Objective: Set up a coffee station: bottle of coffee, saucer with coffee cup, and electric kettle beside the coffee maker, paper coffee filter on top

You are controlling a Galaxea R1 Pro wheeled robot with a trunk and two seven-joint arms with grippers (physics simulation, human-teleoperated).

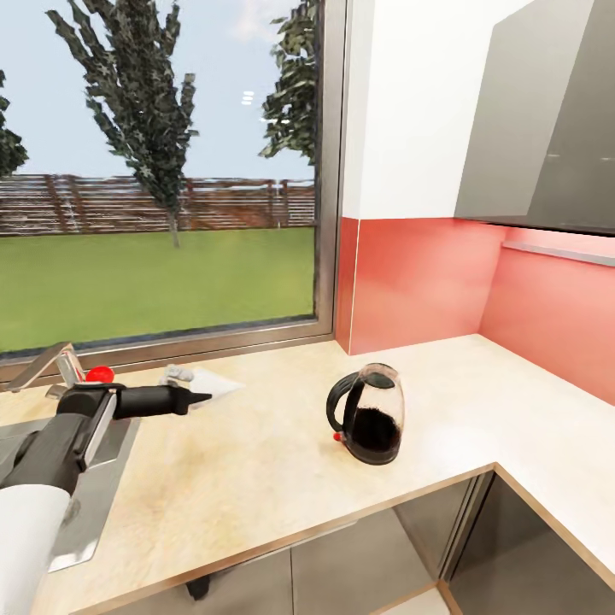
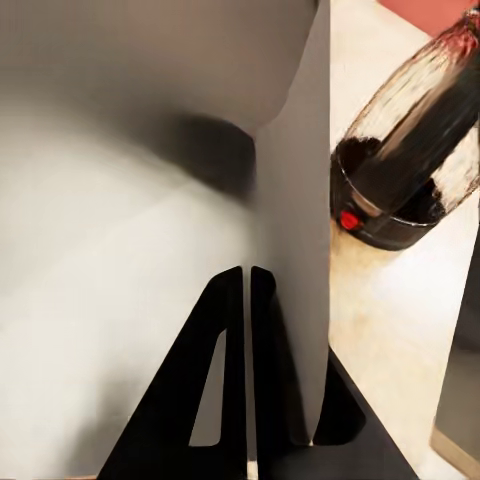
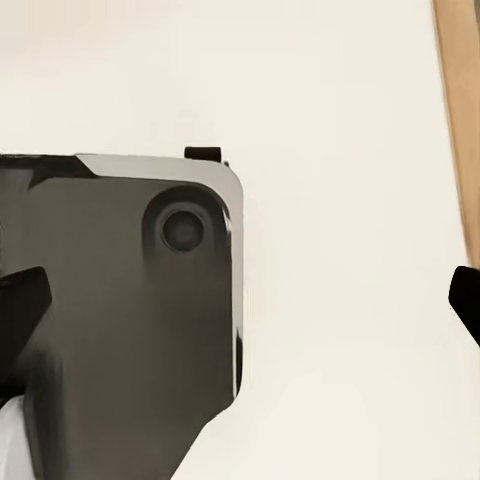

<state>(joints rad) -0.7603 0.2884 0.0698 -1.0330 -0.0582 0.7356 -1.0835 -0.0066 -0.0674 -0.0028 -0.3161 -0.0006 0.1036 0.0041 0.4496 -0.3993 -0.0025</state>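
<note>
The rounded dark smoky-glass electric kettle [image 1: 369, 416] stands right of centre in the frame on the light-wood surface [image 1: 256, 478]. At left, the left claw [image 1: 202, 398] pinches the white folded paper coffee filter [image 1: 207, 383], fingers pressed together on it. The right claw's [image 3: 245, 300] fingers are spread wide, holding nothing. Most placements seem left to do.

Bright daylight from window [image 1: 162, 171]; soft shadows; left wrist foreground heavily blurred.

A large window [image 1: 162, 171] shows lawn, trees and a fence; red backsplash [image 1: 427, 278] under grey wall cabinets [image 1: 547, 120].
</note>
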